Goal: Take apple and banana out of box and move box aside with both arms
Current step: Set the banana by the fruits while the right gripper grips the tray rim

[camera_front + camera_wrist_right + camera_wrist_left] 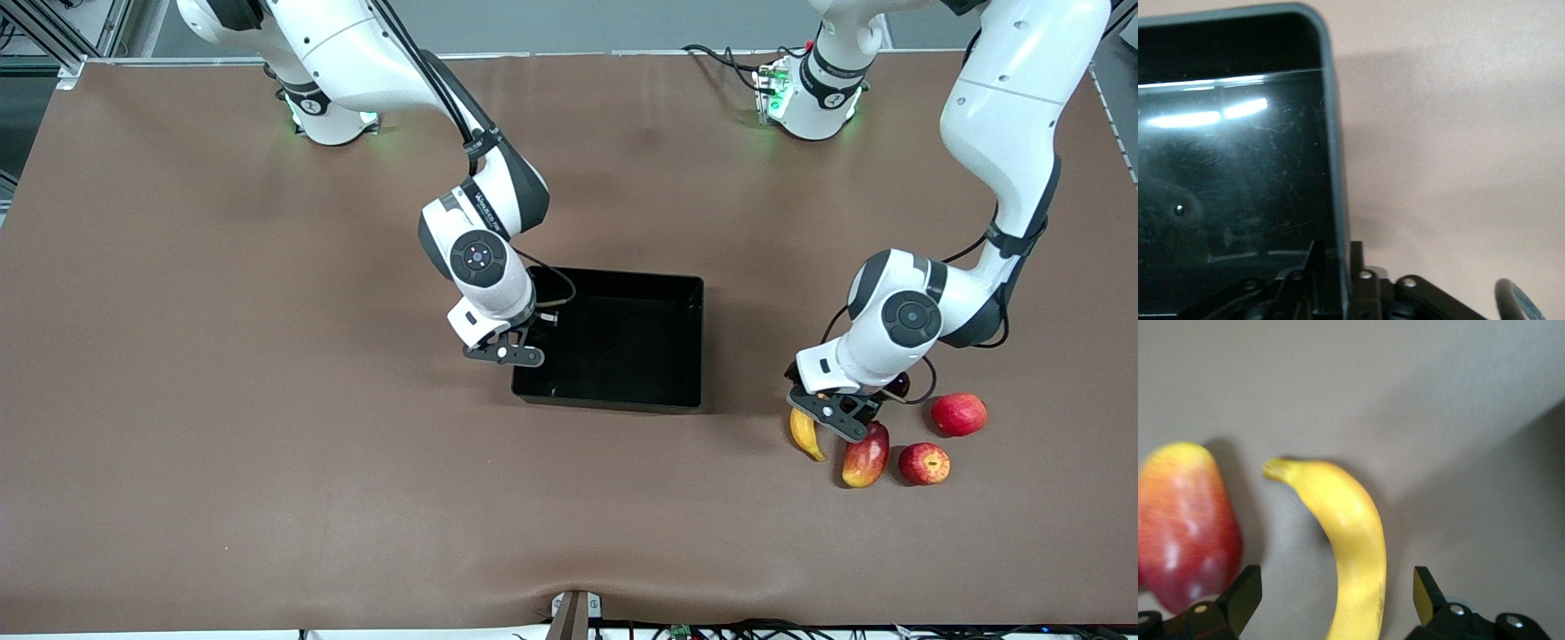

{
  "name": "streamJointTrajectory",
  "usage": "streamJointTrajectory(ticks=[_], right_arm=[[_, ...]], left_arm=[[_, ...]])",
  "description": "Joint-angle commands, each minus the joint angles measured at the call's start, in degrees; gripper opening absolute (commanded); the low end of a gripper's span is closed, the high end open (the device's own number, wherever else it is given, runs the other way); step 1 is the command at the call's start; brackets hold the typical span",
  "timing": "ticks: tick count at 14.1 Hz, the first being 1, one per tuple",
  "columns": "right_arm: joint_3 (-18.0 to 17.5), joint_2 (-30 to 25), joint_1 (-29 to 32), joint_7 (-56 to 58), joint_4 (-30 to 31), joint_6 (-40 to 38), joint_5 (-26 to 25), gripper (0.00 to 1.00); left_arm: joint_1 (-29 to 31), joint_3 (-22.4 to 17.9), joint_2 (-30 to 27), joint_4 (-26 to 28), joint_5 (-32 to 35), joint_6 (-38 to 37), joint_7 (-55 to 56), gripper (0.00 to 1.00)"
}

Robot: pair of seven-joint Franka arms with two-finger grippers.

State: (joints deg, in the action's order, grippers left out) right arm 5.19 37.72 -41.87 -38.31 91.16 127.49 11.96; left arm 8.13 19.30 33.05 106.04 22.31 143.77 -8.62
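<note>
left gripper (1335,600) fingers wide astride banana (1348,547) on desk (222,400), beside mango (1185,533) | right gripper (1336,267) fingers pinching box (613,342) wall mid-desk | two apples (925,463) near left arm's end

A brown mat covers the counter (222,400) — faintly creased near the front camera; grey floor and metal framing (53,36) border it.

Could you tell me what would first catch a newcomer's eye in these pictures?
Probably the black box at mid-table, with the right gripper shut on its wall. Next, the fruit cluster toward the left arm's end: the open left gripper straddles the banana, beside a red-yellow mango and two apples.
</note>
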Motion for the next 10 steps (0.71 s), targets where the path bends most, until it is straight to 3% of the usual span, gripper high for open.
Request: streamJointTrajectory(ticks=[1,5,10], right_arm=[[-0.1,-2.1,1.2,1.3,-0.4,-3.5,0.2,0.00],[-0.1,-7.5,5.6,5.2,-0.5,-11.6,0.2,0.00],[0.0,-14.1,14.5,12.6,0.0,-21.9,0.3,0.00]], left_arm=[[0.4,2.3,-6.2,0.8,-1.1,-3.2,7.3,1.00],[0.3,2.6,-11.7,-0.3,-6.2,-7.9,12.6,1.00],[-0.7,3.4,-13.1,-13.2,-8.8,-28.7,12.7,1.00]])
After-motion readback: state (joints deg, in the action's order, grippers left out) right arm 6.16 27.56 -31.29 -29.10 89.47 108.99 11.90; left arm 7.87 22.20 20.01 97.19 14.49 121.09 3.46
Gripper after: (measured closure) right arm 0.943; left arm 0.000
